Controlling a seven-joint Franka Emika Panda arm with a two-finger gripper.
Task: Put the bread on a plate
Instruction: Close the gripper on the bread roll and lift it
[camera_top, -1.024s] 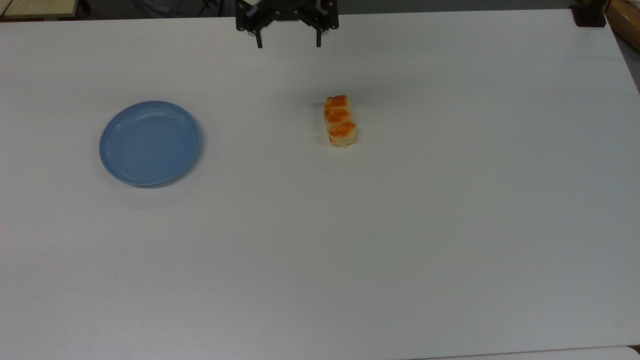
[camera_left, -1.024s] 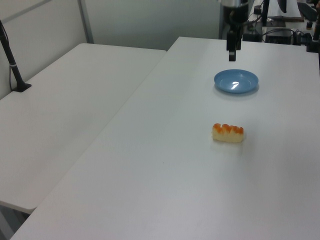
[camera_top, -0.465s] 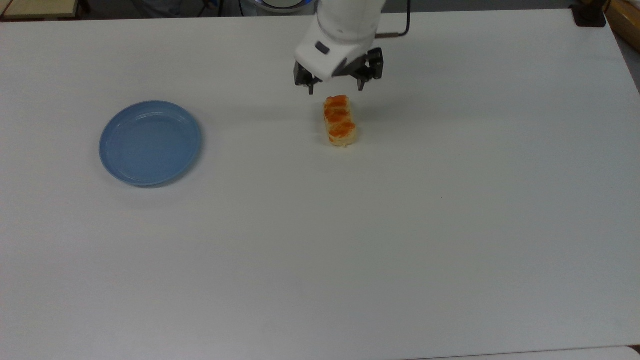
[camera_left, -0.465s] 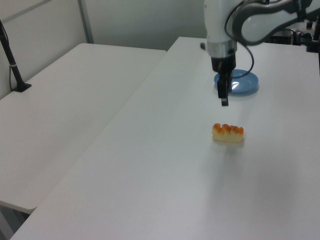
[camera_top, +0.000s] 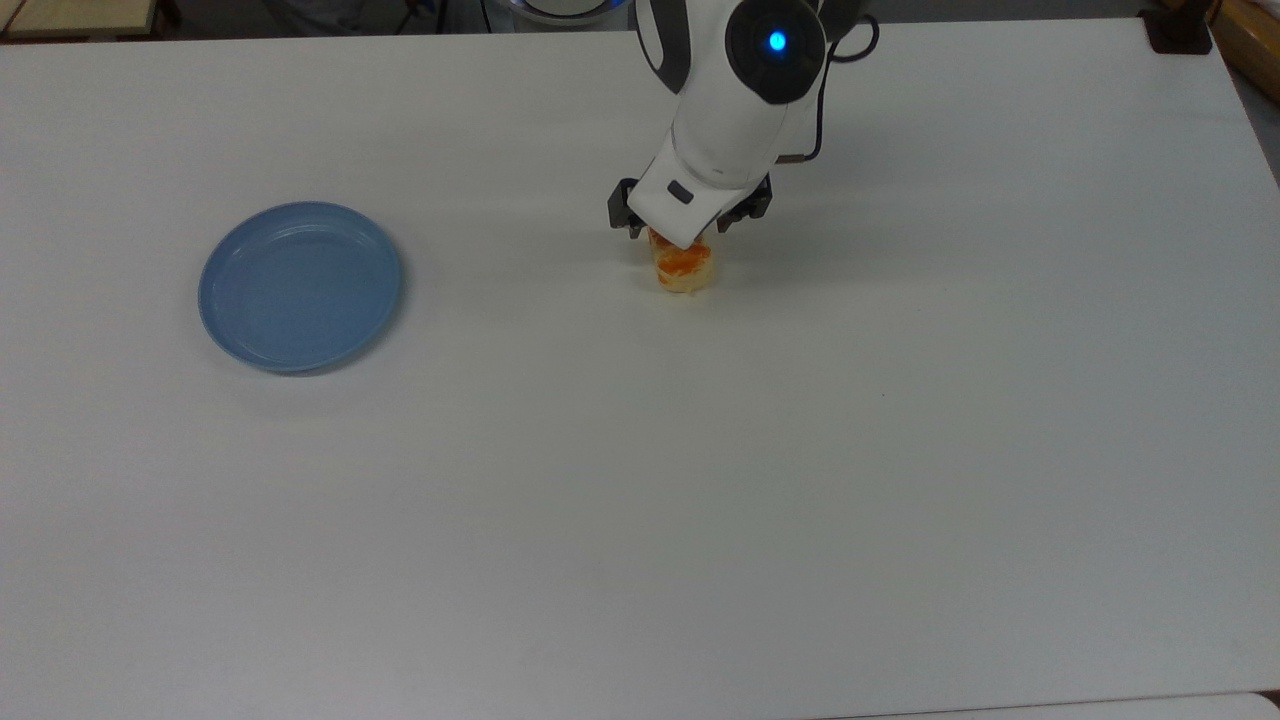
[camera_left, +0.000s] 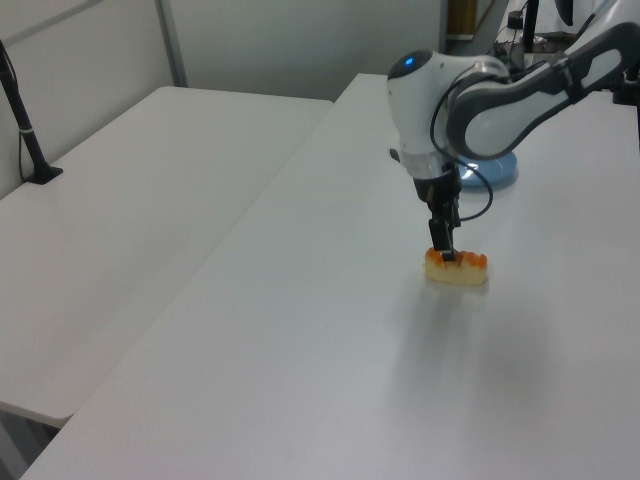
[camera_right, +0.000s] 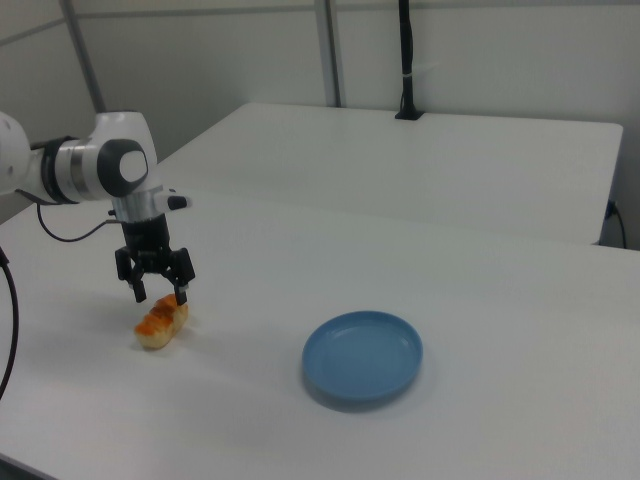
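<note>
The surface (camera_top: 640, 500) is lying white and wide, and in the left view a second white table (camera_left: 130, 220) is standing just beside it. Grey partition walls (camera_right: 480, 50) are closing the room behind, and a black pole (camera_right: 406, 60) is rising from the far table in the right view.

The bread (camera_top: 684, 268) is resting on the surface, near the middle toward the top view's top. It is a small pale-yellow loaf with orange glazed patches on its upper side. The plate (camera_top: 300, 287) is round and light blue with a shallow rim; it is lying well apart from the bread, toward the top view's left.

The end effector (camera_right: 157, 291) is hanging over the far end of the bread, pointing down. Its two fingers (camera_right: 180, 293) are standing spread open, one on each side of the loaf, and they are not closing on it. Whether a fingertip is touching the bread, I cannot tell.
</note>
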